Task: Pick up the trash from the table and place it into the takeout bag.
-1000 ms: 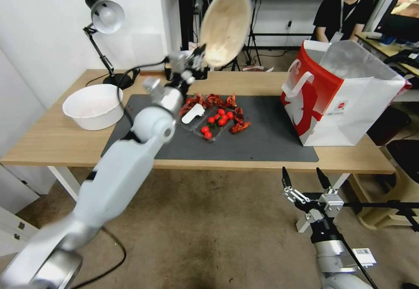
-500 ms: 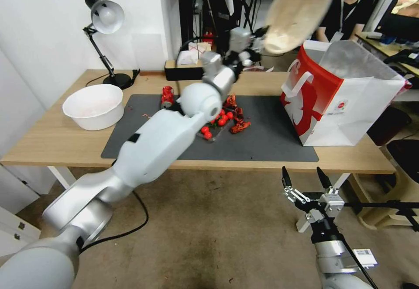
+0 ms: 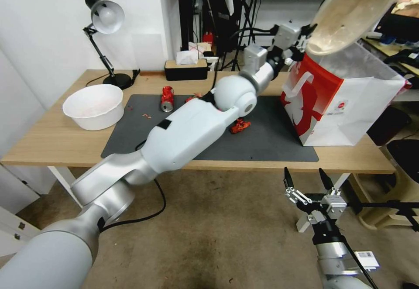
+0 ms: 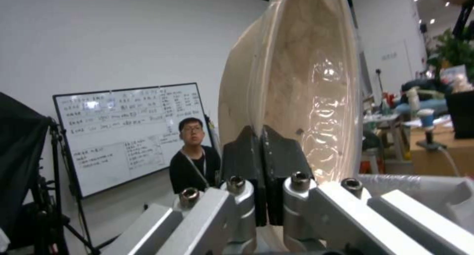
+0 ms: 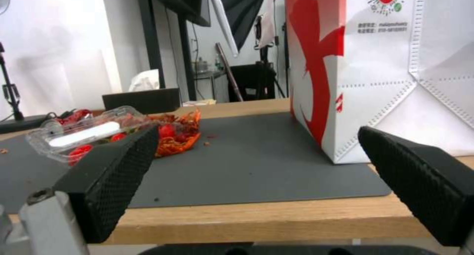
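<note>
Your left gripper [image 3: 307, 44] is up above the takeout bag [image 3: 349, 105], and its fingers [image 4: 276, 162] pinch the rim of the round beige bowl [image 3: 351, 12]. The bowl hangs tipped on its edge over the bag's open top, and its top edge is cut off in the head view. The left wrist view shows the two dark fingers pressed on the rim with the bowl [image 4: 296, 81] standing tall. Your big left arm hides most of the clear tray [image 5: 84, 133] on the desk [image 3: 56, 136]; the right wrist view shows that tray well. The red drink can [image 3: 166, 98] lies on the dark mat [image 3: 270, 136], far from the bag. Your right gripper [image 3: 307, 177] waits in front of the desk's front edge, near the bag, with its fingers [image 5: 111, 173] spread wide and holding nothing.
</note>
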{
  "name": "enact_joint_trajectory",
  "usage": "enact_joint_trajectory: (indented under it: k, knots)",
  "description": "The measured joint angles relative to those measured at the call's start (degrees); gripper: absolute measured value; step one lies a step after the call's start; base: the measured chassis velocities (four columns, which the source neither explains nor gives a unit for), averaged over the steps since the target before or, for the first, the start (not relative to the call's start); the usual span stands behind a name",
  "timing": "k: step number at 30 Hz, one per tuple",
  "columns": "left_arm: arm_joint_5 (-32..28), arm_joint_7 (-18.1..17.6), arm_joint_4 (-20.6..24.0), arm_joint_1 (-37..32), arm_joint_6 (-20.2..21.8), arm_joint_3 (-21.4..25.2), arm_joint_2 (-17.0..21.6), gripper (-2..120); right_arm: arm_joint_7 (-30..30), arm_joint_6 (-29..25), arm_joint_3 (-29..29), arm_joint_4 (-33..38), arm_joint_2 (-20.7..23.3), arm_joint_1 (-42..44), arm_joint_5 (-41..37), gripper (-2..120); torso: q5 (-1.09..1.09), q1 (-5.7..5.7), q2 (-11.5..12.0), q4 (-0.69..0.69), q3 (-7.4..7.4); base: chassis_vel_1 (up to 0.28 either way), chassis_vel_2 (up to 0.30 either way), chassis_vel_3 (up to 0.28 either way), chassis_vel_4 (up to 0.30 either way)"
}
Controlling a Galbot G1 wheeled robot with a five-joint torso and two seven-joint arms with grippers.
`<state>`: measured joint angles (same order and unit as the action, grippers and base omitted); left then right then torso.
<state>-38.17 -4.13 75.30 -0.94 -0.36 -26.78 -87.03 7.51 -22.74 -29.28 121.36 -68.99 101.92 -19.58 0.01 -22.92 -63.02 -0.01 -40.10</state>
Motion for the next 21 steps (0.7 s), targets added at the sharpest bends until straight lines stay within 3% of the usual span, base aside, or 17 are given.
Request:
enact_joint_trajectory:
  k: [8,21]
  knots:
    - [7.6,2.2,-4.9,2.4,-0.2,-2.6,-1.9,0,0.0,-0.1,-0.1,0.0,0.0,-0.2,-0.2,100,0.00,0.00,0.0,0.01,0.00,0.000,0.000,0.000,0.000]
    - [10.5,3.8,-5.0,3.2,-0.5,-4.5,-1.9,0,0.0,-0.2,-0.2,-0.1,0.1,-0.3,-0.4,100,-0.01,0.00,0.0,0.01,0.00,0.000,0.000,0.000,0.000]
